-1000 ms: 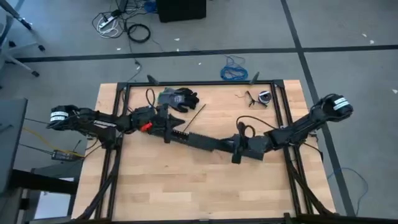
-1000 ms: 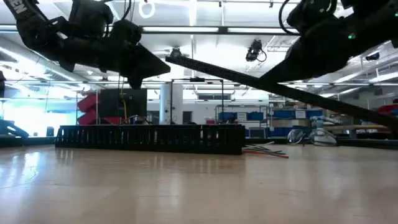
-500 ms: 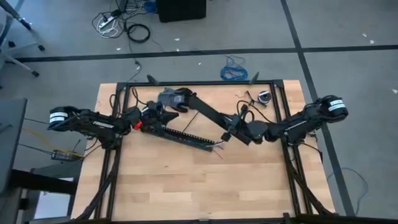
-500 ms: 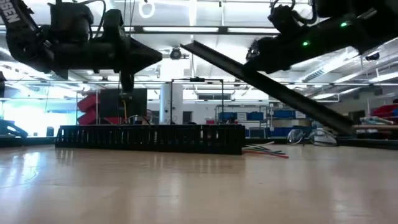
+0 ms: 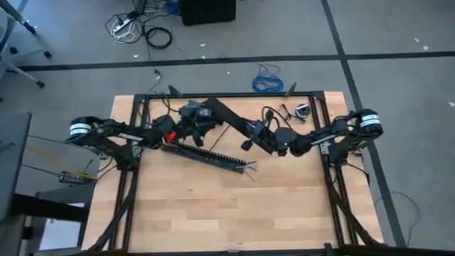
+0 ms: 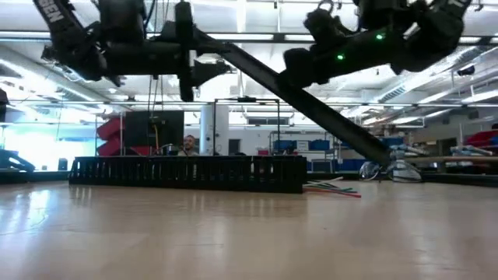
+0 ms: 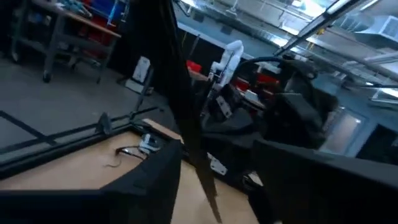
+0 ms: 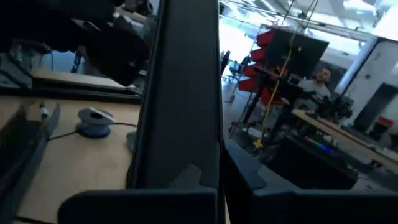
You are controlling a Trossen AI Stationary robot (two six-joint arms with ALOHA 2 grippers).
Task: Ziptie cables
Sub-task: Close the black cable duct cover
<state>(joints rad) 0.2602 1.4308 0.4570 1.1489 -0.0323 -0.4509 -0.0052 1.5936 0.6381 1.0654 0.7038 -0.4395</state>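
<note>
Right end effector clenched on flat black strip; left end effector state unclear.

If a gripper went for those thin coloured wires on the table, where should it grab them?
Probably from above, at the loose ends of the cables that stick out past the slotted black strip, flat on the table; their remaining length is hidden by the strip.

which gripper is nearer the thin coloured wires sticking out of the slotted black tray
Right. The right gripper is raised just behind the thin coloured wires at the slotted black tray, clamping a long black strip. The left gripper is raised just behind the tray's middle.
</note>
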